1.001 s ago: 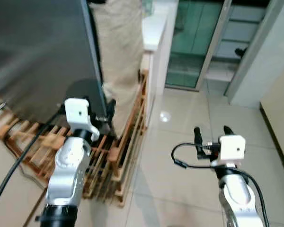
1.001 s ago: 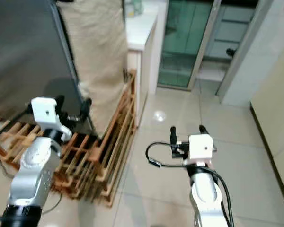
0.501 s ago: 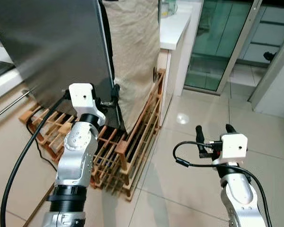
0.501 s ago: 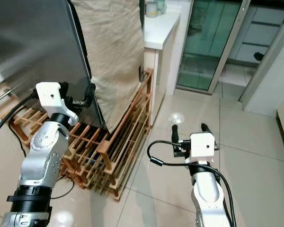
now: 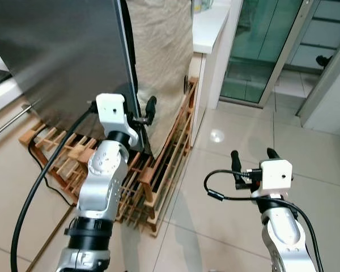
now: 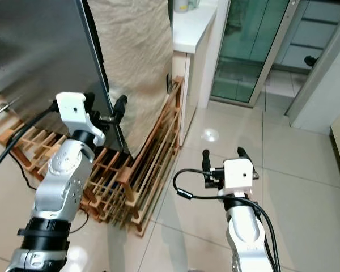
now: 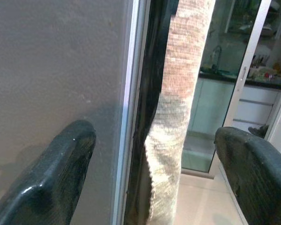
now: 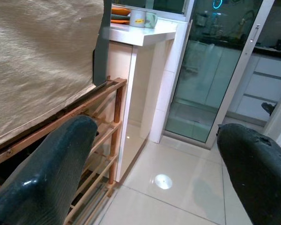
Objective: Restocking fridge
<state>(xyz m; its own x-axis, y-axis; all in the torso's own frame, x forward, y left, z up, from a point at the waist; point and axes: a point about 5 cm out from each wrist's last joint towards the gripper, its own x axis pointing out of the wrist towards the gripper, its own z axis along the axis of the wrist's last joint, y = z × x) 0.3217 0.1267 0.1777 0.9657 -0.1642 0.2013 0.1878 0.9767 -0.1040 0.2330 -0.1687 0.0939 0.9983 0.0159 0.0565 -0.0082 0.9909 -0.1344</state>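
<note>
In the left eye view, the fridge point(image 5: 56, 56) is standing on a wooden pallet point(image 5: 158, 170), and the left hand point(image 5: 140, 112) is reaching to the fridge's door edge, fingers spread wide. The right hand point(image 5: 250, 161) is hovering over the tiled floor point(image 5: 226, 215), well apart from the fridge, also spread wide. In the left wrist view, one finger point(image 7: 56, 173) is lying against the fridge's grey face, the other beyond the beige cloth point(image 7: 178, 117). In the right wrist view, a mug point(image 8: 141, 18) is sitting on the white surface point(image 8: 145, 35) beside the fridge.

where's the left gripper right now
The left gripper is raised on the robot's left, open, its fingers straddling the right edge of the grey fridge door, beside the beige cloth.
</note>
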